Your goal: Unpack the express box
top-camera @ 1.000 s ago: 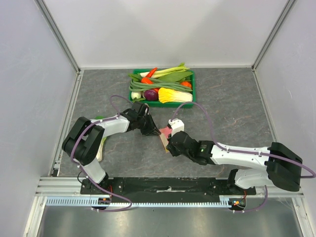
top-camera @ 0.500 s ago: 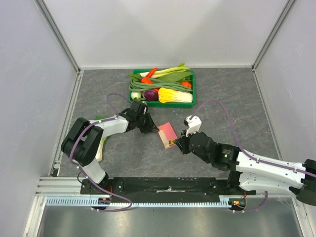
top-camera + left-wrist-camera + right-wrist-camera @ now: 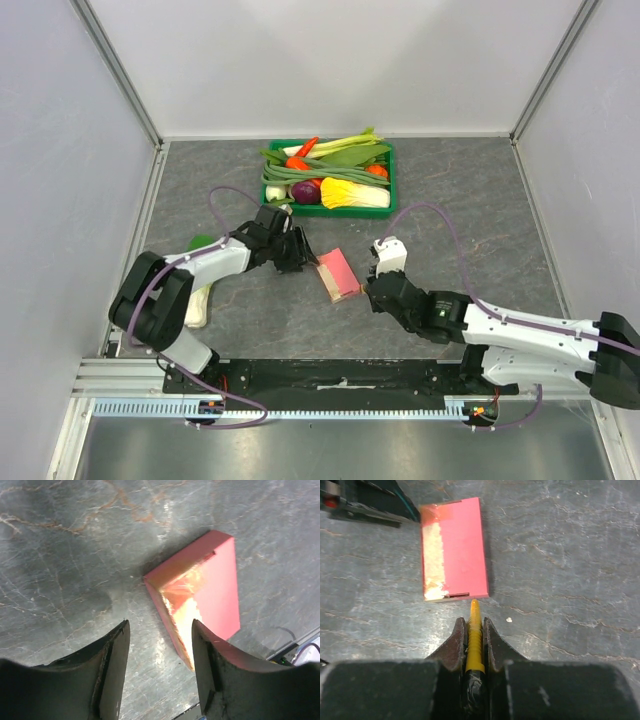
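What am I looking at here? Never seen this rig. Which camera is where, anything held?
Two robot arms bolted at a table's edge. One view looks down from above; the others come from wrist cameras. On the table lie a pink box, between the arms, and a green crate of vegetables behind. The left arm's fingers stand open, holding nothing, the box just ahead. The right arm's fingers are shut on a thin yellow tool pointing at the box.
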Tool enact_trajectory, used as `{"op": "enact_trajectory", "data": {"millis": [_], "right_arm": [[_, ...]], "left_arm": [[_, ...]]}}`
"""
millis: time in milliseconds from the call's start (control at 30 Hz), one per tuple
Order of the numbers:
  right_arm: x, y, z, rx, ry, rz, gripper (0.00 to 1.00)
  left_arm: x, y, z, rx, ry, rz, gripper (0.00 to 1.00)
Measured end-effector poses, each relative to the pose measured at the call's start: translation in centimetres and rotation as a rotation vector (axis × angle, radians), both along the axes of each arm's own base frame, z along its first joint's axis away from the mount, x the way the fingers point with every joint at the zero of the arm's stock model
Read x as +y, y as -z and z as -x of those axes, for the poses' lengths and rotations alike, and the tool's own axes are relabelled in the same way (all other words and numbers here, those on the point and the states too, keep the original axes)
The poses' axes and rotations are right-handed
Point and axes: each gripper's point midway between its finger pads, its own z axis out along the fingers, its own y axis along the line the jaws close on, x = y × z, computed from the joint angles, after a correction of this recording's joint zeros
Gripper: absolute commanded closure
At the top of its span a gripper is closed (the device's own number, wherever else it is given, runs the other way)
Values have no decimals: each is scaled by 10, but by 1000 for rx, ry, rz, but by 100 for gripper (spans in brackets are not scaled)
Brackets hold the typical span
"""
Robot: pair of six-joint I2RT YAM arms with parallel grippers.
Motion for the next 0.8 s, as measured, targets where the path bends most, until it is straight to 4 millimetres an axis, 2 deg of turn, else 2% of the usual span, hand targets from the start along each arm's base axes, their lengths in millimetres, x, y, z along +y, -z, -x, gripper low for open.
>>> {"op": "enact_trajectory", "data": {"millis": [133,233,300,433,567,633,800], "right_arm": [[-7,10,-4,6,30,63,100],[-8,11,-14,6,52,106,100],[-9,8,-26,4,71,124,100],[-10,6,-52,15,96,159,100],[-10,18,-70,67,68,179,100],[-6,24,-71,95,31,185,100],[15,33,-55,166,-104,154,100]], "left_arm": [[-1,-20,-2,-58,23,22,39],[-2,-28,-3,-86,34,31,40],[-4,-29,-1,-86,55,39,41],[-7,-29,4,-81,92,52,50],[-9,-22,7,-57,112,57,52],[-12,-17,7,-49,127,66,53],[-21,1,5,-8,167,79,55]]}}
